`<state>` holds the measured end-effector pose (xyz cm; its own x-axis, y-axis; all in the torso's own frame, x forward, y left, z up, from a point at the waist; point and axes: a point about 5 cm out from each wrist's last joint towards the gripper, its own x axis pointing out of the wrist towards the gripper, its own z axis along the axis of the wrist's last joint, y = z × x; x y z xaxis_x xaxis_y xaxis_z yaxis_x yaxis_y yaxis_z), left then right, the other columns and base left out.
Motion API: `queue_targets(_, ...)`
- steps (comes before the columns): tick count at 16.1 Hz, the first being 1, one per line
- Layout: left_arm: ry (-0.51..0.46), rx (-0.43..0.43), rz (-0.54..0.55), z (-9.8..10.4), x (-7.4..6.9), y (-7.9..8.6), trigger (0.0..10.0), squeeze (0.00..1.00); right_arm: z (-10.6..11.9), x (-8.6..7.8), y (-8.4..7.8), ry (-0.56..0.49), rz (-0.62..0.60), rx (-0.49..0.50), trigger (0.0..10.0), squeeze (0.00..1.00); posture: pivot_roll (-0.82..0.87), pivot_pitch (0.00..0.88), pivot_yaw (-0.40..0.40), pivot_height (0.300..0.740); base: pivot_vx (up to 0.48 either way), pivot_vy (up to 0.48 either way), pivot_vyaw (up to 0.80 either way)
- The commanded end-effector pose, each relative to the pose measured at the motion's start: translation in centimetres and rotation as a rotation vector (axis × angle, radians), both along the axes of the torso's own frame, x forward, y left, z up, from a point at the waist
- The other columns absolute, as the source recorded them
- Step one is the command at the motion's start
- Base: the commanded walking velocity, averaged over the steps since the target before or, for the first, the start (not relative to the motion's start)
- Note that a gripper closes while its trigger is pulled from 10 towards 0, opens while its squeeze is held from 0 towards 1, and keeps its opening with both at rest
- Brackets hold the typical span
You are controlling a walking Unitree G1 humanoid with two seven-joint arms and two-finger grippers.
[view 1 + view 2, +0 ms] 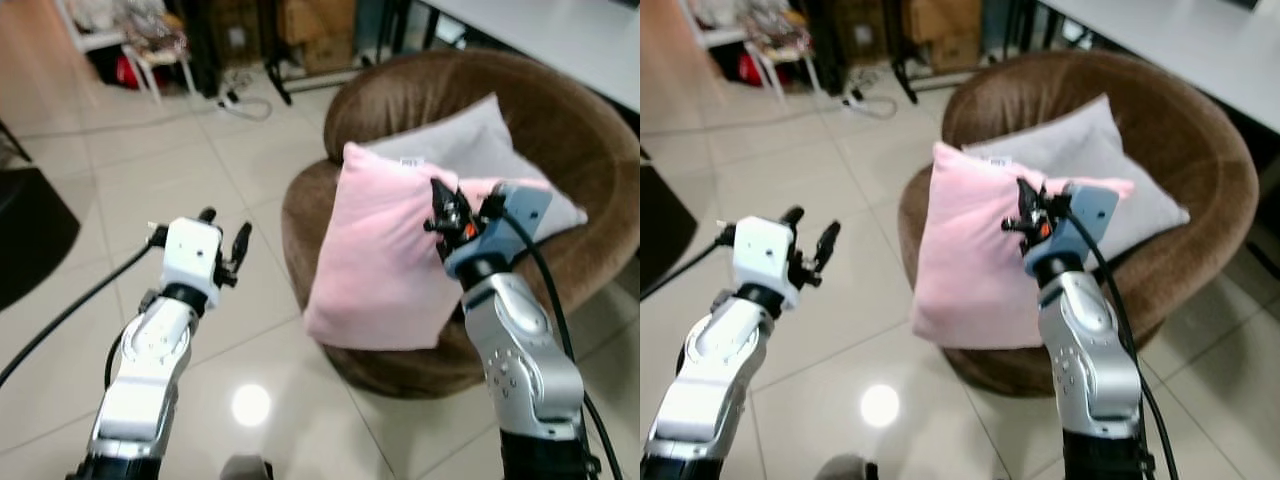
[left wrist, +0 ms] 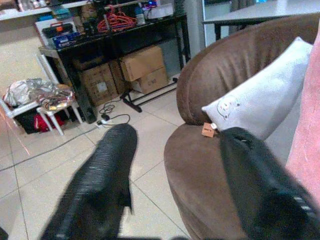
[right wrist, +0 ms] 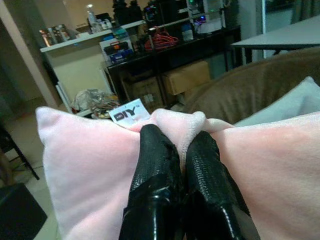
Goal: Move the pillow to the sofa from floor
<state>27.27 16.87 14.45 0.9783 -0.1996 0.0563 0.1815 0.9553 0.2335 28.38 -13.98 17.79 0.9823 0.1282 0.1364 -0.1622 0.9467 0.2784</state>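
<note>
Your right gripper [image 3: 180, 150] pinches only the pink pillow's [image 1: 385, 260] top edge over the brown round sofa [image 1: 590, 150], left gripper [image 1: 222, 240] open; that fold could slip free.

Two pillows: one pink [image 1: 385, 260], one grey [image 1: 475, 150]. One brown round sofa [image 1: 560, 130]. Two grippers: left [image 1: 225, 240], right [image 1: 452, 212]. One white table [image 1: 560, 35], far right. Two cardboard boxes [image 2: 142, 67] under a dark bench, far off. One small white stool [image 1: 155, 60], far left.
</note>
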Motion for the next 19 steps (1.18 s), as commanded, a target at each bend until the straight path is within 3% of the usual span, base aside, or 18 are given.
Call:
queue_targets(1, 0.010, -0.007, 0.010, -0.1, 0.0, 0.3, 10.0, 1.00, 0.9, -0.2, -0.3, -0.048, -0.016, 0.010, 10.0, 0.00, -0.01, 0.000, -0.023, 0.740, 0.000, 0.000, 0.00)
queue_targets(8, 0.005, 0.027, 0.022, -0.1, 0.1, 0.4, 10.0, 1.00, 0.1, -0.4, -0.5, -0.025, -0.031, 0.009, 10.0, 0.00, -0.01, 0.000, -0.018, 0.740, 0.000, 0.000, 0.00)
queue_targets(9, -0.002, 0.044, 0.030, -0.2, 0.0, 0.5, 10.0, 0.84, -0.2, -0.4, -0.6, -0.016, -0.038, -0.003, 10.0, 0.00, -0.01, 0.000, -0.019, 0.740, 0.000, 0.000, 0.00)
queue_targets(10, 0.004, 0.044, 0.040, -0.7, -0.1, 0.6, 10.0, 0.00, -1.5, -0.6, -0.6, 0.014, -0.034, -0.029, 10.0, 0.00, -0.01, 0.000, -0.017, 0.740, 0.000, 0.000, 0.00)
queue_targets(12, 0.029, 0.067, 0.111, -1.7, -0.1, 1.7, 10.0, 0.00, -4.0, -1.0, -1.8, 0.105, -0.105, -0.039, 10.0, 0.00, -0.01, 0.000, -0.017, 0.740, 0.000, 0.000, 0.00)
queue_targets(15, 0.031, 0.068, 0.106, -2.1, -0.4, 2.0, 10.0, 0.00, -5.8, -1.4, -2.8, 0.184, -0.162, -0.036, 10.0, 0.00, -0.01, 0.000, -0.016, 0.740, 0.000, 0.000, -0.18)
queue_targets(19, 0.023, 0.066, 0.095, -2.1, -0.4, 1.8, 10.0, 0.00, -6.0, -1.3, -2.8, 0.184, -0.164, -0.034, 10.0, 0.00, -0.01, 0.000, -0.018, 0.740, 0.000, 0.147, -0.73)
